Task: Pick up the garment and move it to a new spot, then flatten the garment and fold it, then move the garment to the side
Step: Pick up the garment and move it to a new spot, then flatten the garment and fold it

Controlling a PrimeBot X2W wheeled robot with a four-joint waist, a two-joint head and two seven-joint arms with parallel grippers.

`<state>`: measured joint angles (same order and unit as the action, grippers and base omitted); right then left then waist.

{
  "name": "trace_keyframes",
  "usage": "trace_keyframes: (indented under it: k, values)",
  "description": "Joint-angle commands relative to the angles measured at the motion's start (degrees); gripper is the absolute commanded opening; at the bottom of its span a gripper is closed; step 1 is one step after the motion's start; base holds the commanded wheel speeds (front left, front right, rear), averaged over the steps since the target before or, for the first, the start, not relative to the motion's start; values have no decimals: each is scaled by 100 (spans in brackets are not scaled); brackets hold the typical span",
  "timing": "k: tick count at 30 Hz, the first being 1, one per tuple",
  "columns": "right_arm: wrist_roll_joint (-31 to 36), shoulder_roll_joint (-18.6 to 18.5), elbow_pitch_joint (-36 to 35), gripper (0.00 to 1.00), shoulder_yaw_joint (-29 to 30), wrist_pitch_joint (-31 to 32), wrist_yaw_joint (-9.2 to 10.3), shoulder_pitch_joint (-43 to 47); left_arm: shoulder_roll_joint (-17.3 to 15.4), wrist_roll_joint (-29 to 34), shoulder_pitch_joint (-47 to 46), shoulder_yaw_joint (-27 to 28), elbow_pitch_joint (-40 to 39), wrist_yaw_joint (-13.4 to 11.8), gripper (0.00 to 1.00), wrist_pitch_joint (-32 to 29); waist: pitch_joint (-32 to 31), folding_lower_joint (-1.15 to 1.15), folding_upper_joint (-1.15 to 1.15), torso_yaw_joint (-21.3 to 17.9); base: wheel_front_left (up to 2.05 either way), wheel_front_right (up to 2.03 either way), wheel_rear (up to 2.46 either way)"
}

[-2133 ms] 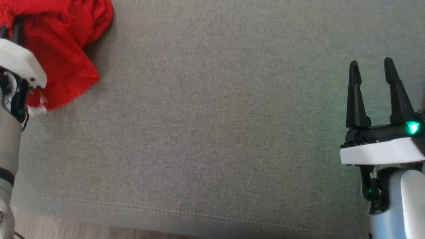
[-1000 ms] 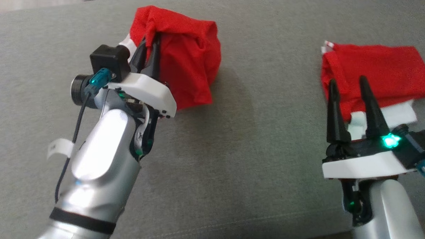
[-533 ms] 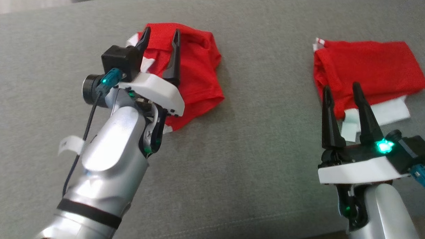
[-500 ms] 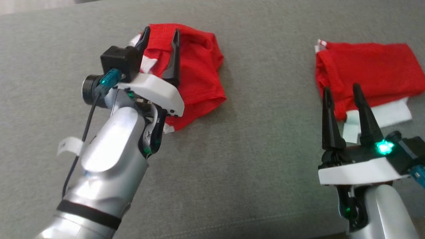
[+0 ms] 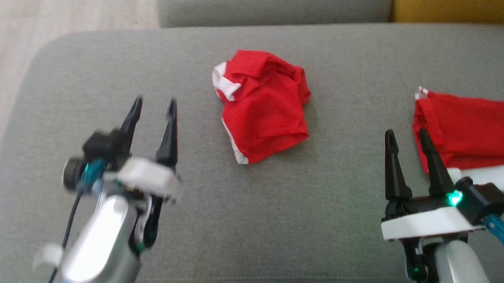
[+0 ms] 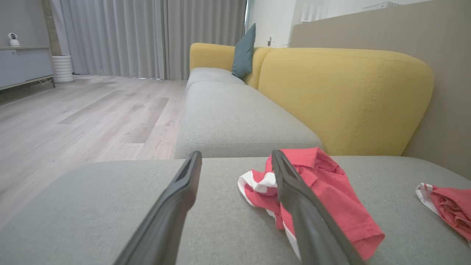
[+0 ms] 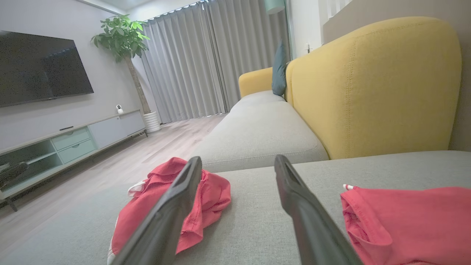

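Right wrist view: television, plant beyond garment.

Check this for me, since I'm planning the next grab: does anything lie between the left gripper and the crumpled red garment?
Nothing visible does. Only bare grey cushion separates the open left gripper from the crumpled red garment. The other red garment lies off to the right, near the right gripper, out of that path.

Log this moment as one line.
left claw: open, empty | right claw: open, empty | crumpled red garment: loose on sofa cushion
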<state>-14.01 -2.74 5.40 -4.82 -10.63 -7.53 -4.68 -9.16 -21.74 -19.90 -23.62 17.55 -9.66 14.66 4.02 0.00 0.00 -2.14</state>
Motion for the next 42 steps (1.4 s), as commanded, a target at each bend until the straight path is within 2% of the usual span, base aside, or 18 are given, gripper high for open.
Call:
trace_keyframes:
  k: [1,7,14,34,42]
  values:
    - [32,-14,-172,100,-107,12,4,-77,-152,51,-130,242,-231,-47,100,33,-150,0,0,147,0,0,0]
    - [7,-14,-136,100,-140,20,4,47,-153,180,788,538,-808,-93,100,33,-321,0,0,287,0,0,0]
    - [-30,-14,-100,100,-168,14,4,133,99,414,1378,941,-1196,-72,100,33,-387,0,0,341,0,0,0]
    - [-6,-14,-89,100,-196,75,4,169,499,900,1561,1345,-1225,398,100,33,-376,0,0,420,0,0,0]
    - [301,-14,42,100,-947,551,4,-136,568,915,1429,1364,-1157,491,100,34,-127,0,0,660,0,0,0]
